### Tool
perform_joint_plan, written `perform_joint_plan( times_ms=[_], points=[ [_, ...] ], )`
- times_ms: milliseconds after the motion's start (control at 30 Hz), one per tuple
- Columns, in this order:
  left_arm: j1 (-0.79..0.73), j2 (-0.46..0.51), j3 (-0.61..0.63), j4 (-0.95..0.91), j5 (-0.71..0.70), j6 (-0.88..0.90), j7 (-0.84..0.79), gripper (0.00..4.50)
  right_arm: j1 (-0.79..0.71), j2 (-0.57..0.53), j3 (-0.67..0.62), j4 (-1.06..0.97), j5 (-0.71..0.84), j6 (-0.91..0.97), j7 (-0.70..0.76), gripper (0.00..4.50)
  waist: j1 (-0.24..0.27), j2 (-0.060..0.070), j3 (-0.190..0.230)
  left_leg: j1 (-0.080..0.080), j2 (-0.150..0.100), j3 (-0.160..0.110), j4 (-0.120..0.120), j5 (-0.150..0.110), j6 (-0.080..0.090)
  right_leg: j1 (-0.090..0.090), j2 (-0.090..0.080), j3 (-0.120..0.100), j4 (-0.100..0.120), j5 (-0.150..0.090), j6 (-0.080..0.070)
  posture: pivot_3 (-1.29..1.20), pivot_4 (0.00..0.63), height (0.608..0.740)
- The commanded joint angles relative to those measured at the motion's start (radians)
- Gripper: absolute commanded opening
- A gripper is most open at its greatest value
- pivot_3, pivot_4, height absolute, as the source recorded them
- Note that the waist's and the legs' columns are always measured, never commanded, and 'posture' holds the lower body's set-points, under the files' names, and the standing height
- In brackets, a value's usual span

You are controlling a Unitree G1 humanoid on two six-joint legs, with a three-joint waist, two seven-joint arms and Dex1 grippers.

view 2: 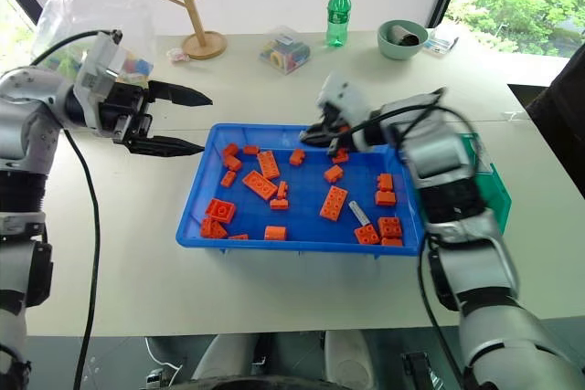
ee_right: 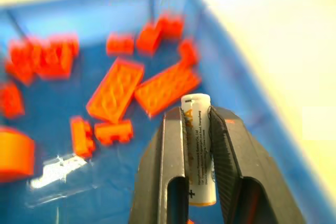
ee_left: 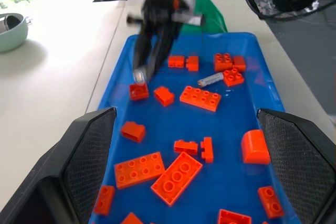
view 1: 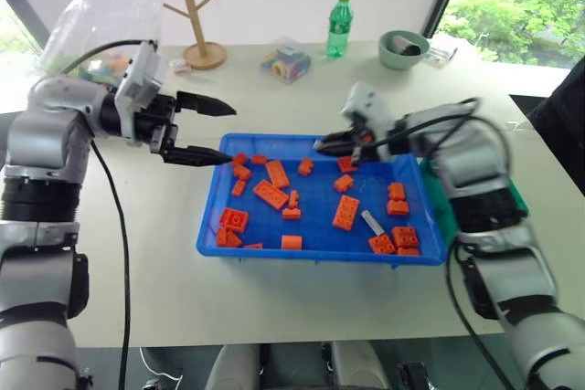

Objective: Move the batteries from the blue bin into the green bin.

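Observation:
The blue bin [view 1: 320,184] lies mid-table, strewn with orange bricks [view 1: 345,212]. My right gripper [view 1: 334,145] hangs over its far side, shut on one of the batteries [ee_right: 198,129], a white cylinder standing up between the fingers. The left wrist view also catches that battery's pale tip [ee_left: 139,75]. Another battery [view 1: 372,222] rests on the bin floor near the right end. Just beyond the blue bin's right wall sits the green bin [view 2: 489,184], partly hidden by my right arm. My left gripper [view 1: 228,134] is open and empty, hovering level by the bin's far left corner.
Along the table's back stand a wooden peg tree [view 1: 196,6], a green bottle [view 1: 339,23], a pale green bowl [view 1: 403,48] and a small clear packet of coloured rolls [view 1: 285,63]. A clear plastic bag [view 1: 91,25] sits at the back left.

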Motion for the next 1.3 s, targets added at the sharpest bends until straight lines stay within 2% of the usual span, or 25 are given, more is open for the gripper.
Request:
perform_joint_plan(
  times_ms=[33, 133, 200, 333, 433, 500, 567, 667, 767, 867, 933, 1033, 1167, 1300],
  points=[
    [-0.035, -0.010, -0.002, 0.010, 0.002, -0.015, -0.009, 4.50, 0.096, -0.135, -0.155, -0.216, 0.063, 0.194, -0.039, 0.14, 0.010, 0.000, 0.000, 0.000, 0.000, 0.000, 0.000, 0.000, 0.000, 0.001, 0.000, 0.000, -0.001, 0.000, 0.000, 0.00, 0.150, 0.727],
    [-0.056, -0.024, -0.019, 0.050, 0.002, -0.042, -0.010, 4.50, 0.264, -0.305, -0.308, -0.278, 0.047, 0.238, -0.070, 0.14, 0.026, 0.000, 0.000, -0.001, -0.001, 0.000, 0.001, -0.001, 0.001, 0.002, -0.001, -0.001, -0.002, 0.000, 0.000, 0.00, 0.150, 0.727],
    [-0.068, -0.028, -0.033, 0.072, 0.000, -0.058, -0.010, 4.50, 0.357, -0.366, -0.392, -0.277, 0.044, 0.243, -0.093, 0.14, 0.027, 0.000, 0.000, 0.000, -0.001, 0.002, 0.001, -0.002, 0.003, 0.002, -0.002, 0.000, -0.002, 0.000, 0.000, 0.00, 0.150, 0.727],
    [-0.105, -0.051, -0.063, 0.122, -0.002, -0.091, -0.010, 4.50, 0.550, -0.399, -0.486, -0.258, 0.012, 0.187, -0.168, 0.14, 0.015, 0.000, 0.000, 0.001, 0.000, 0.003, 0.001, -0.002, 0.003, 0.002, -0.001, 0.001, -0.002, 0.000, 0.001, 0.00, 0.150, 0.727],
    [-0.117, -0.053, -0.080, 0.135, -0.013, -0.103, -0.010, 4.50, 0.619, -0.387, -0.501, -0.248, 0.022, 0.171, -0.214, 0.14, 0.004, 0.000, 0.000, 0.002, 0.000, 0.005, 0.001, -0.002, 0.004, 0.003, -0.001, 0.002, -0.001, 0.000, 0.001, 0.00, 0.150, 0.727],
    [-0.121, -0.052, -0.089, 0.140, -0.019, -0.107, -0.010, 4.50, 0.640, -0.372, -0.509, -0.250, 0.041, 0.161, -0.235, 1.19, 0.002, 0.000, 0.000, 0.003, 0.000, 0.005, 0.001, -0.002, 0.004, 0.003, 0.000, 0.003, 0.000, 0.000, 0.001, 0.00, 0.150, 0.727],
    [-0.123, -0.049, -0.098, 0.141, -0.026, -0.110, -0.010, 4.50, 0.642, -0.360, -0.509, -0.246, 0.044, 0.146, -0.269, 1.97, 0.003, 0.000, 0.000, 0.003, 0.001, 0.005, 0.001, -0.002, 0.004, 0.003, 0.000, 0.003, 0.000, 0.000, 0.001, 0.00, 0.150, 0.727],
    [-0.122, -0.044, -0.105, 0.135, -0.036, -0.106, -0.010, 4.50, 0.646, -0.379, -0.501, -0.234, 0.047, 0.110, -0.290, 3.48, 0.009, 0.000, 0.000, 0.003, 0.001, 0.005, 0.001, -0.002, 0.003, 0.003, 0.000, 0.003, 0.000, 0.000, 0.001, 0.00, 0.150, 0.727],
    [-0.112, -0.029, -0.109, 0.110, -0.059, -0.088, -0.010, 4.50, 0.547, -0.400, -0.518, -0.222, 0.117, 0.152, -0.279, 3.48, 0.007, 0.000, 0.000, 0.003, 0.000, 0.005, 0.001, -0.002, 0.004, 0.004, 0.000, 0.003, -0.001, 0.000, 0.001, 0.00, 0.150, 0.727],
    [-0.097, -0.014, -0.114, 0.086, -0.073, -0.077, -0.010, 4.50, 0.435, -0.401, -0.476, -0.272, 0.184, 0.253, -0.298, 3.48, 0.006, 0.001, 0.000, 0.004, 0.001, 0.005, 0.001, -0.002, 0.004, 0.004, 0.000, 0.003, -0.001, 0.000, 0.001, 0.00, 0.150, 0.727],
    [-0.086, -0.006, -0.120, 0.068, -0.081, -0.073, -0.010, 4.50, 0.353, -0.347, -0.415, -0.343, 0.229, 0.397, -0.350, 3.48, 0.004, 0.001, 0.000, 0.004, 0.001, 0.004, 0.000, -0.002, 0.003, 0.004, 0.000, 0.002, -0.001, 0.000, 0.000, 0.00, 0.150, 0.727],
    [-0.078, -0.001, -0.120, 0.056, -0.084, -0.070, -0.010, 4.50, 0.261, -0.190, -0.322, -0.462, 0.249, 0.605, -0.471, 3.48, 0.004, 0.000, -0.001, 0.004, 0.003, 0.004, 0.000, -0.002, 0.003, 0.004, 0.000, 0.003, -0.001, 0.001, 0.000, 0.00, 0.150, 0.727],
    [-0.073, 0.004, -0.119, 0.047, -0.084, -0.066, -0.010, 4.50, 0.284, -0.035, -0.298, -0.524, 0.323, 0.653, -0.589, 3.48, 0.014, 0.000, -0.001, 0.002, 0.001, 0.003, 0.000, -0.002, 0.003, 0.003, 0.000, 0.002, -0.002, 0.001, 0.000, 0.00, 0.150, 0.727],
    [-0.076, 0.009, -0.123, 0.056, -0.084, -0.072, -0.010, 4.50, 0.379, 0.014, -0.246, -0.558, 0.394, 0.653, -0.688, 3.48, 0.016, -0.001, -0.001, 0.000, -0.001, 0.003, 0.001, -0.002, 0.003, 0.003, -0.002, 0.002, -0.004, 0.001, 0.000, 0.00, 0.150, 0.727]
  ],
)
